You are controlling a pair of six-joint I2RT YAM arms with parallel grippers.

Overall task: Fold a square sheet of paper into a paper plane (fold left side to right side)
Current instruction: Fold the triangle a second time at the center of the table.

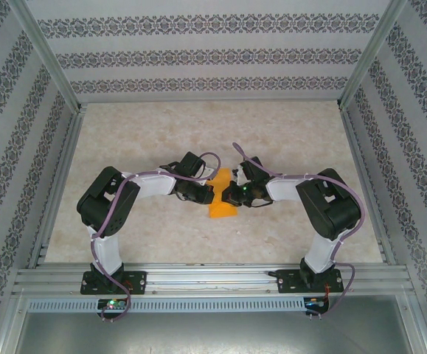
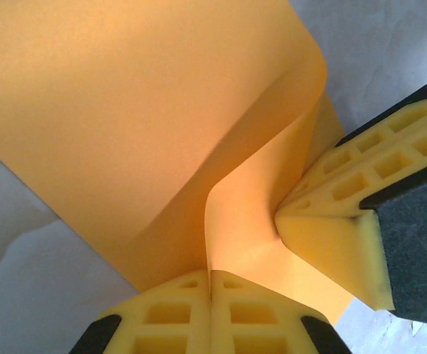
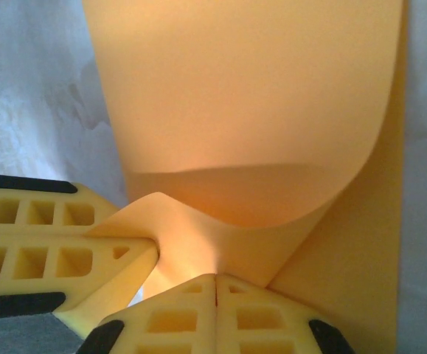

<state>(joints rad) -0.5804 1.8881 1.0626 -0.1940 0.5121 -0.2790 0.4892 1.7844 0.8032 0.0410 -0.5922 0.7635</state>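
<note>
Your thin matte orange sheet of paper [image 1: 223,203] lies on the desk [image 1: 147,140], bowed over itself in a soft curl. The left jaws and right jaws, just beside each other, each pinch its lifted edge.

White walls [image 1: 198,44] striped with dark floral wallpaper bands close the cell at 9, 12 and 3 o'clock. Aluminium posts [image 1: 47,55] rise at about 11 and 1 o'clock. The tabletop [image 1: 147,133] is pale beige, perhaps marble-patterned. Aluminium rails [image 1: 213,279] cross at 6 o'clock, above a grey metal sheet [image 1: 213,333]. Light is soft and even.
</note>
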